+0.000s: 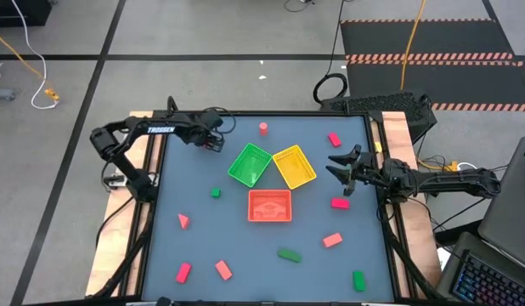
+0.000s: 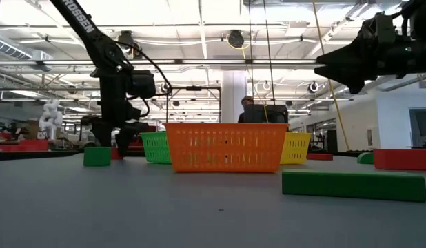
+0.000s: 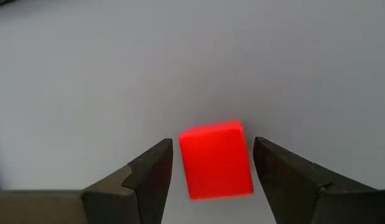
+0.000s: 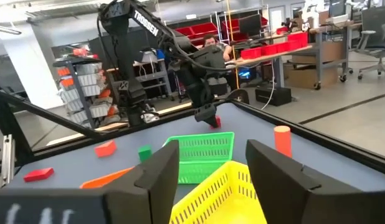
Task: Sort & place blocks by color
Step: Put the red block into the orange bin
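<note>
Nearest in the low view, a long green block (image 2: 352, 186) lies flat with its long axis running across the view, in front of the orange tray (image 2: 225, 147), while a small green cube (image 2: 96, 156) sits off to one side. Farther back, the left gripper (image 3: 211, 165) stands low at the table with fingers apart on either side of a red block (image 3: 215, 159), not pinching it. The right gripper (image 4: 208, 165) is held up to the right of the yellow tray (image 1: 294, 167), fingers apart, empty.

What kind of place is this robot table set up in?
Most likely a robotics lab or workshop: shelving with red bins, desks and office chairs behind the table, and a person at a workstation.
</note>
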{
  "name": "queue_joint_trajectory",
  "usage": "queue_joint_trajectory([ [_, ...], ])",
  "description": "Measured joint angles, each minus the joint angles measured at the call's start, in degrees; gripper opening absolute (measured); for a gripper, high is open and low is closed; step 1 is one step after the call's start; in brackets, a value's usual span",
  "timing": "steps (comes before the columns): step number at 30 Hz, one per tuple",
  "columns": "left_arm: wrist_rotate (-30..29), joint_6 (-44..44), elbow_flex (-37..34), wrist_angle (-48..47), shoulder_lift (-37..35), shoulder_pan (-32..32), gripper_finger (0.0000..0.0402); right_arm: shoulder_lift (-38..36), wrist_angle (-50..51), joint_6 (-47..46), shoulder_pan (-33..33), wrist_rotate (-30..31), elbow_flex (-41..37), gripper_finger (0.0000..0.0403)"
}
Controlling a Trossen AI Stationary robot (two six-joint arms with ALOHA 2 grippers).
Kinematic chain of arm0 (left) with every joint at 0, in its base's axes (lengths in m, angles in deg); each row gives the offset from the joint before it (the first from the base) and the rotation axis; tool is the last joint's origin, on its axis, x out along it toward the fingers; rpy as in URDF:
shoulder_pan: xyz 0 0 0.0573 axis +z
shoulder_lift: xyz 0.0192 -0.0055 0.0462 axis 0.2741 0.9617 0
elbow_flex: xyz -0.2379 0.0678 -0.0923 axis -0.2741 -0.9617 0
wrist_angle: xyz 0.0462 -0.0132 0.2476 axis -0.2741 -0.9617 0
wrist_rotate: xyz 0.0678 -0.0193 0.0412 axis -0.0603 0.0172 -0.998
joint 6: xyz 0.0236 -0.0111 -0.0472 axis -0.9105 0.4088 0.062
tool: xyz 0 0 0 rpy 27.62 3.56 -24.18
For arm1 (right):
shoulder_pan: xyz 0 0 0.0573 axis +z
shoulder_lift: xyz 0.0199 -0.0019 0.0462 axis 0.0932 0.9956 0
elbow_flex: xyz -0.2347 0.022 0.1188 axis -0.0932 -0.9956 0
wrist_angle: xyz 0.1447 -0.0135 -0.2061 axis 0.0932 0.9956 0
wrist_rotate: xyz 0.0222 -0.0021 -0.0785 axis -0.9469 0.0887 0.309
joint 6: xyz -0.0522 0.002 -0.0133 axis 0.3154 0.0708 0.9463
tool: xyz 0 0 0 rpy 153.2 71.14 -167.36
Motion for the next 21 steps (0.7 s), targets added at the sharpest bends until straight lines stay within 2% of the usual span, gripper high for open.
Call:
queue_joint_trajectory([
  [5,0.0,-1.0,0.0,1.1,0.6,0.0,0.0212,0.0,0.0,0.0,0.0,0.0,0.0,0.0184],
  [10,-0.1,-1.9,0.0,1.0,0.5,0.0,0.0130,0.0,0.0,0.0,0.0,0.0,0.0,0.0185],
  [17,0.1,-5.4,0.0,1.0,-0.1,-0.4,0.0128,0.0,0.0,0.0,0.0,0.1,0.0,0.0185],
  [21,0.2,-6.5,2.1,-2.0,-1.8,-1.0,0.0128,0.0,-0.3,0.3,0.0,1.1,0.0,0.0185],
])
